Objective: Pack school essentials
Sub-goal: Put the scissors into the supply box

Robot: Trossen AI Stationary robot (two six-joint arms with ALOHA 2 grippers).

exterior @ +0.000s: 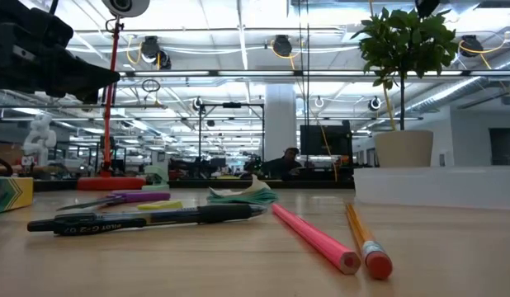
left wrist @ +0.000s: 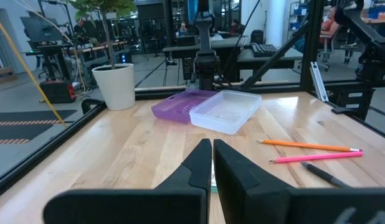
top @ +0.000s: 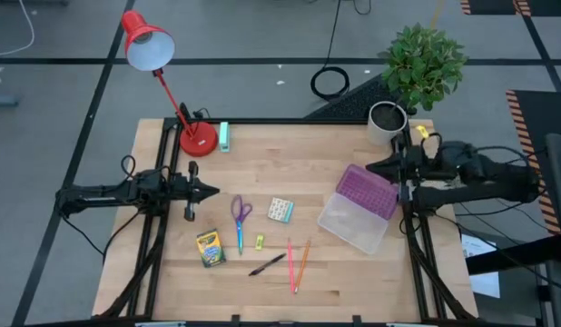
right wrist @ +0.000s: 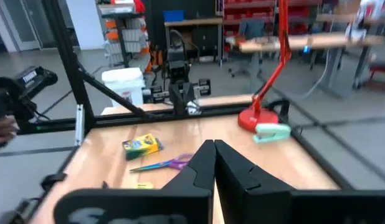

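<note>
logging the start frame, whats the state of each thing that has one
clear plastic box: open, empty
purple lid: open, flat beside the box
purple-blue scissors: closed, flat
red desk lamp: upright
left gripper: fingers shut
right gripper: fingers shut

Printed lettering along the barrel of the black pen (exterior: 148, 219) in the low view, too small and blurred to read. Brand artwork on the yellow-green crayon box (right wrist: 142, 146), near the left of the table, likewise not legible. No other readable text, numbers or signs anywhere.
</note>
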